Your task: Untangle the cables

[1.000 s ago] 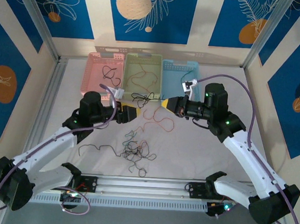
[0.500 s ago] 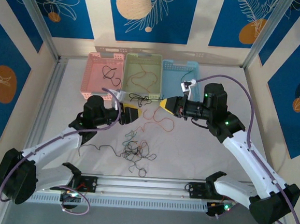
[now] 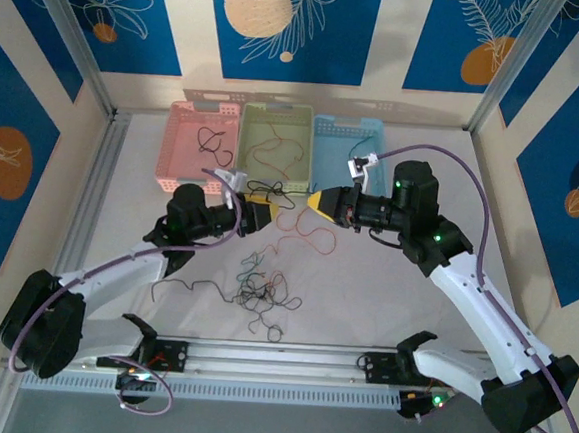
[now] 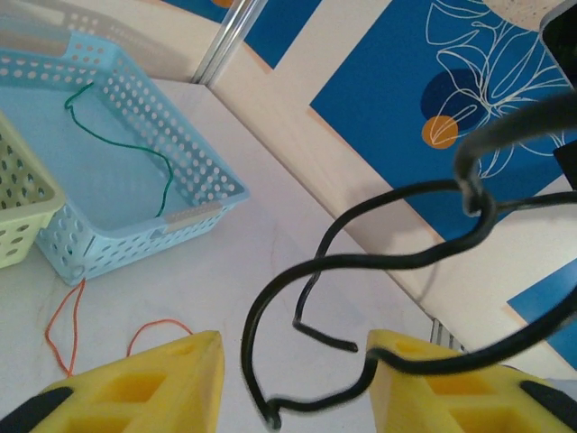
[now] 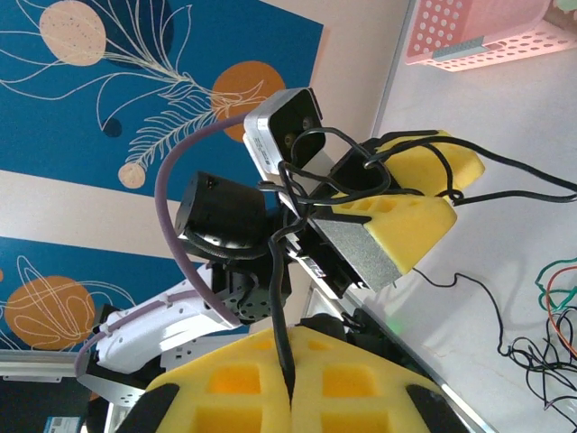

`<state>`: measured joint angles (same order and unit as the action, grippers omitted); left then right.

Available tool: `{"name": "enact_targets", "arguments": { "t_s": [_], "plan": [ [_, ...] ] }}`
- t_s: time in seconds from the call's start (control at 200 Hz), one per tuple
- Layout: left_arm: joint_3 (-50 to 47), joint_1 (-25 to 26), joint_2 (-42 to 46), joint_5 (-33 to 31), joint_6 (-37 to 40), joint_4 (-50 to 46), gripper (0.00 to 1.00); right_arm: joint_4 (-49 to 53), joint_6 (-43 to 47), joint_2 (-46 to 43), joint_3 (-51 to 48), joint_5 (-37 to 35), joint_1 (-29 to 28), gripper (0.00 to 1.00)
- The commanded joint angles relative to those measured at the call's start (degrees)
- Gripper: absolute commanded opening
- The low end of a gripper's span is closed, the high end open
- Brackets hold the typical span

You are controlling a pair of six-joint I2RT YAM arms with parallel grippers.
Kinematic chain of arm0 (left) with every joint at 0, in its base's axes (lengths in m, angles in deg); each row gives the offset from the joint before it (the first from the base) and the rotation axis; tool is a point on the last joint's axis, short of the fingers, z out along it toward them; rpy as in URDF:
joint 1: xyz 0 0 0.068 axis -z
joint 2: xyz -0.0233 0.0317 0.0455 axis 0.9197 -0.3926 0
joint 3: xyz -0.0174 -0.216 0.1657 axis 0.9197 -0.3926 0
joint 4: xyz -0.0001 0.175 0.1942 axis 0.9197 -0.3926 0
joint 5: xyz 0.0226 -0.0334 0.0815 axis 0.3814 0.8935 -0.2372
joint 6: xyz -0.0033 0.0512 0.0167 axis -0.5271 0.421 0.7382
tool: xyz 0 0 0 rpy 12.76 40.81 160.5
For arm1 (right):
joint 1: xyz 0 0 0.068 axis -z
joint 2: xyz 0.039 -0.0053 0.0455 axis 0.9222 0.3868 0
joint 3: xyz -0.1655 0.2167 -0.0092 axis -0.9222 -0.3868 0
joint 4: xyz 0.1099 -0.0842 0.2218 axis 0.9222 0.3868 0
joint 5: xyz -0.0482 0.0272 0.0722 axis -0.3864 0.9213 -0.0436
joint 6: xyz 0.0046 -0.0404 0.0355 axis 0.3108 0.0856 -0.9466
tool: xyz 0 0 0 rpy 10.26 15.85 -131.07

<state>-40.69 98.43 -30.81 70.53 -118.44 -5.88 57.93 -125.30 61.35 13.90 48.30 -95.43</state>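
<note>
Pinching black cable (image 5: 281, 302), right claw (image 5: 290, 347) clamped; left claw (image 4: 293, 352) parted, cable between.

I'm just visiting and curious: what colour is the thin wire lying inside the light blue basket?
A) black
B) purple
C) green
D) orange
C: the left wrist view shows a thin green wire curving across the floor of the blue basket.

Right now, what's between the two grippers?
A black cable, pinched in the right gripper and looped into the open left gripper, seen in the right wrist view.
</note>
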Motion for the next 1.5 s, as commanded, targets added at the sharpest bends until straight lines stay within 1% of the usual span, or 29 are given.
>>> {"name": "enact_targets", "arguments": {
  "t_s": [0.0, 0.105, 0.15, 0.275, 0.385, 0.425, 0.535, 0.595, 0.695, 0.765, 0.85, 0.93, 0.995, 1.065, 1.225, 1.35, 1.491],
  "plan": [
    [-0.4, 1.1, -0.7, 1.0, -0.3, 4.5, 0.42, -0.6, -0.2, -0.6, -0.7, 1.5, -0.6, 0.0],
    [-0.2, 1.8, -1.1, 0.5, -0.3, 4.3, 0.36, -0.5, -0.2, -0.6, -0.9, 1.5, -0.6, 0.0],
    [-0.3, 2.0, -1.1, 0.2, -0.3, 4.2, 0.31, -0.3, 0.1, -0.7, -0.9, 1.4, -0.5, 0.0],
    [-1.4, 2.1, 0.1, -1.6, -0.1, 3.0, 0.15, 1.0, 1.2, -1.2, -0.8, 0.5, -0.3, 0.0],
    [-2.4, 2.1, 2.0, -3.9, 0.7, 0.1, 0.0, 2.6, 2.5, -2.1, -0.8, -0.4, 0.4, 0.0],
    [-2.5, 2.1, 2.7, -5.2, 1.3, -1.7, 0.0, 3.5, 3.2, -2.5, -0.7, -0.8, 0.9, 0.0],
    [-3.0, 2.1, 4.4, -6.4, 2.9, -6.5, 0.0, 6.1, 5.4, -4.0, -0.8, -2.3, 3.2, 0.0],
    [-3.4, 2.1, 6.0, -7.8, 3.9, -9.7, 0.0, 8.8, 7.9, -5.0, -0.2, -3.4, 4.9, 0.0],
    [-4.6, 2.0, 10.0, -11.6, 5.5, -15.7, 0.0, 14.2, 13.6, -7.1, 0.3, -7.2, 8.5, 0.0],
    [-5.4, 1.9, 13.3, -13.5, 5.9, -19.3, 0.0, 17.5, 17.3, -8.6, -0.3, -10.2, 11.7, 0.0],
    [-6.2, 1.9, 17.2, -14.1, 5.5, -22.2, 0.0, 20.5, 21.0, -10.2, -1.8, -13.2, 16.0, 0.0],
    [-7.0, 1.8, 21.1, -14.7, 5.0, -24.3, 0.0, 21.7, 22.8, -11.4, -4.0, -13.6, 20.8, 0.0],
    [-7.1, 1.8, 24.1, -15.8, 5.2, -26.4, 0.0, 21.4, 23.2, -12.3, -6.0, -12.2, 24.5, 0.0],
    [-6.7, 1.6, 26.7, -17.6, 6.2, -29.7, 0.0, 21.1, 23.3, -12.8, -7.7, -11.7, 27.1, 0.0],
    [-3.8, 0.2, 29.6, -20.4, 8.7, -37.7, 0.0, 20.9, 23.1, -13.0, -8.9, -13.7, 28.7, 0.0],
    [-2.1, -1.2, 30.6, -21.5, 9.4, -41.4, 0.0, 21.3, 23.3, -13.2, -8.7, -15.0, 29.2, 0.0],
    [-0.8, -2.3, 31.5, -24.7, 9.8, -45.0, 0.0, 23.4, 24.0, -14.2, -8.4, -19.9, 30.0, 0.0]
  ]
}}
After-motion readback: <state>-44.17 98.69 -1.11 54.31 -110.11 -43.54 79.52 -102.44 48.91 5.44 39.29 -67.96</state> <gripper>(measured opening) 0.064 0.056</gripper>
